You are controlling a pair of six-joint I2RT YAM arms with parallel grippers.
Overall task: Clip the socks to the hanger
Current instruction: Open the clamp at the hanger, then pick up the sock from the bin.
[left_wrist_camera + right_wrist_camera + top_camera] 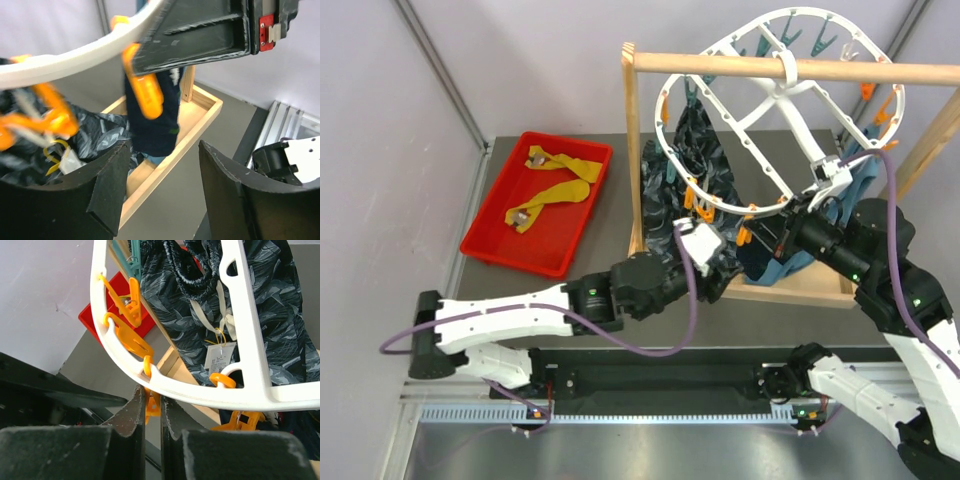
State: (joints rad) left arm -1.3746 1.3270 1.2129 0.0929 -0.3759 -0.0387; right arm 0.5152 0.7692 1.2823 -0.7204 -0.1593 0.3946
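The white oval hanger (pixel 803 130) hangs from a wooden rod, its rim ringed with orange and teal pegs. My right gripper (pixel 152 395) is shut on an orange peg (pixel 152 407) under the hanger's near rim (pixel 210 392). In the left wrist view a navy sock (pixel 152 125) hangs at that orange peg (pixel 147 92), below the rim (pixel 75 57). My left gripper (pixel 164 150) is open and empty just below the sock's lower end. Two mustard-yellow socks (pixel 552 197) lie in the red tray (pixel 515 245). In the top view the grippers (pixel 720 262) (pixel 782 228) sit close together.
A large dark patterned cloth (pixel 695 140) and a teal-blue cloth (pixel 860 180) hang on the wooden rack (pixel 770 66). The rack's wooden base frame (pixel 165 165) lies under the sock. Grey walls close the table's far and left sides.
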